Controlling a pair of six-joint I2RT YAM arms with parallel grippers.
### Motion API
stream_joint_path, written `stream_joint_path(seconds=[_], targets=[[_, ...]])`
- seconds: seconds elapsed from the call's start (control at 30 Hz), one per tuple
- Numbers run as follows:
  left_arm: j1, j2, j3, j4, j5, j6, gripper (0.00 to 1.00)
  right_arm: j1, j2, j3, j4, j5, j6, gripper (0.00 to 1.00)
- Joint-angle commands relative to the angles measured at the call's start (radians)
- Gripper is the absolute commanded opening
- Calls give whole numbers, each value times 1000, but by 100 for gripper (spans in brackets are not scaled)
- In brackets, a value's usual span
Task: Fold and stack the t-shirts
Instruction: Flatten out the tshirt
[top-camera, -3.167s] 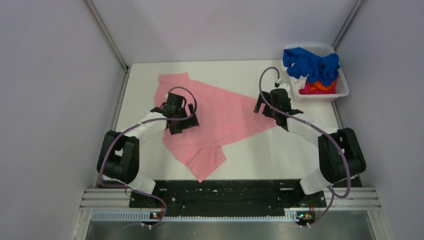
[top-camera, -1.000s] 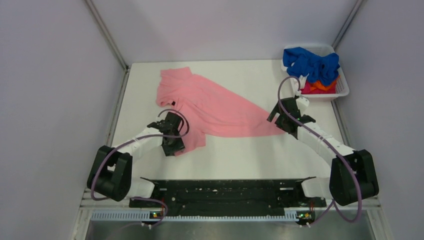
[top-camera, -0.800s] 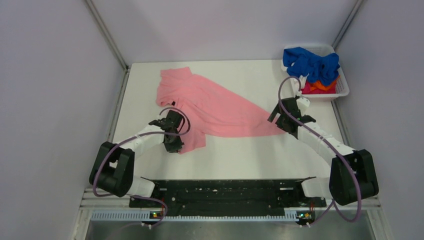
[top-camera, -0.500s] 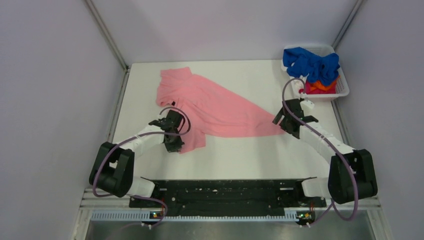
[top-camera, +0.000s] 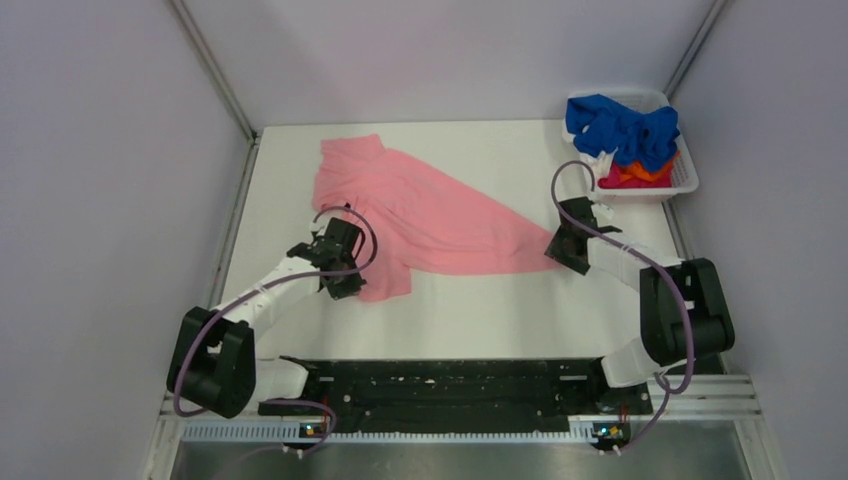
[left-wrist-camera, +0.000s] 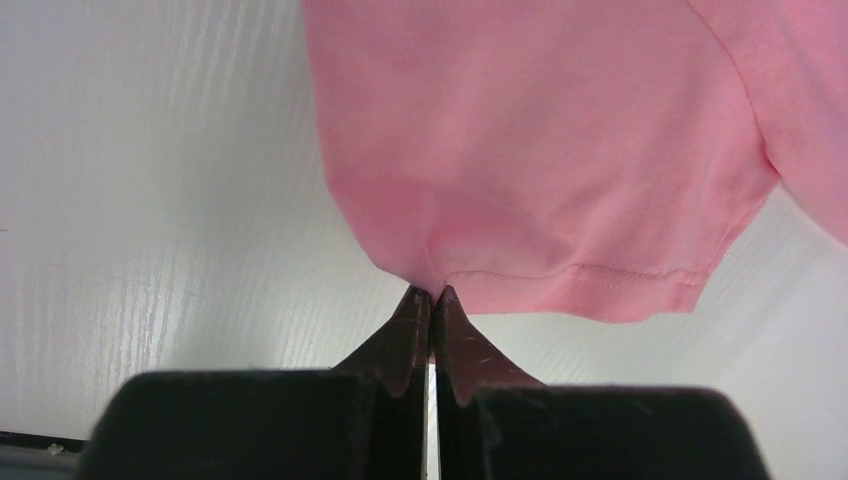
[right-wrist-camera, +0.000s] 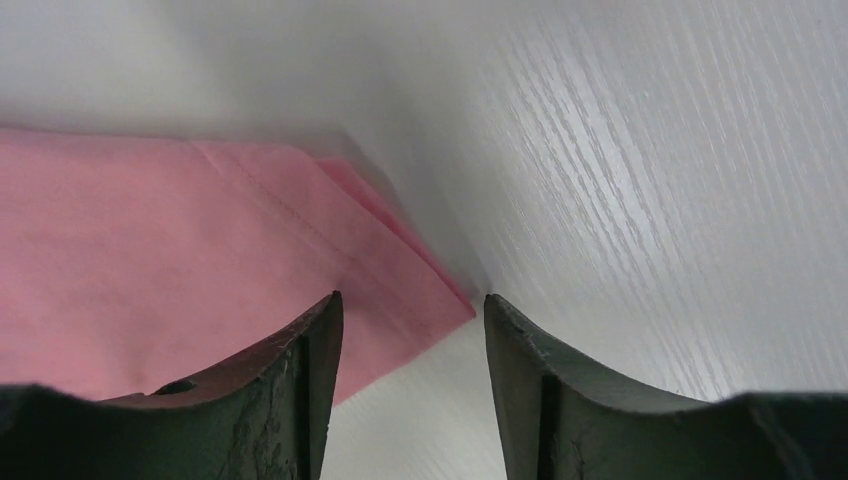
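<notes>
A salmon-pink t-shirt (top-camera: 430, 215) lies spread across the middle of the white table (top-camera: 480, 310). My left gripper (top-camera: 348, 288) is at its near-left hem. In the left wrist view the gripper (left-wrist-camera: 432, 292) is shut on a pinch of the pink t-shirt (left-wrist-camera: 540, 150) at the stitched hem corner. My right gripper (top-camera: 553, 254) is low at the shirt's right tip. In the right wrist view its jaws (right-wrist-camera: 412, 300) stand apart, open, with the pointed corner of the pink t-shirt (right-wrist-camera: 150, 250) lying between them. More t-shirts, blue (top-camera: 620, 125) over orange and red (top-camera: 630, 175), are heaped in the basket.
A white plastic basket (top-camera: 685, 185) stands at the table's back right corner. Grey walls close in the table on the left, back and right. The arms' black base rail (top-camera: 440, 385) runs along the near edge.
My left gripper has shut on the pink shirt's hem and drawn slightly back. The right gripper has lowered onto the shirt's right corner and its jaws have narrowed.
</notes>
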Motion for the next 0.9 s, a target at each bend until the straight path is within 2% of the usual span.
stream_joint_path(seconds=[0.0, 0.3, 0.4, 0.53, 0.7, 0.87], targets=[[-1, -40, 32, 6, -41, 8, 0, -4, 72, 31, 31, -40, -14, 50], [1, -59, 62, 20, -71, 2, 0, 52, 87, 42, 16, -47, -11, 22], [0, -73, 68, 24, -87, 0, 0, 80, 84, 50, 6, -16, -4, 0], [2, -125, 120, 15, -166, -1, 0, 105, -14, 78, 7, 32, -4, 0], [1, -253, 243, 37, -294, 39, 0, 110, -250, 80, 74, -15, -37, 0], [0, -406, 357, 178, -334, 226, 0, 110, -475, 129, 84, -113, -81, 0]])
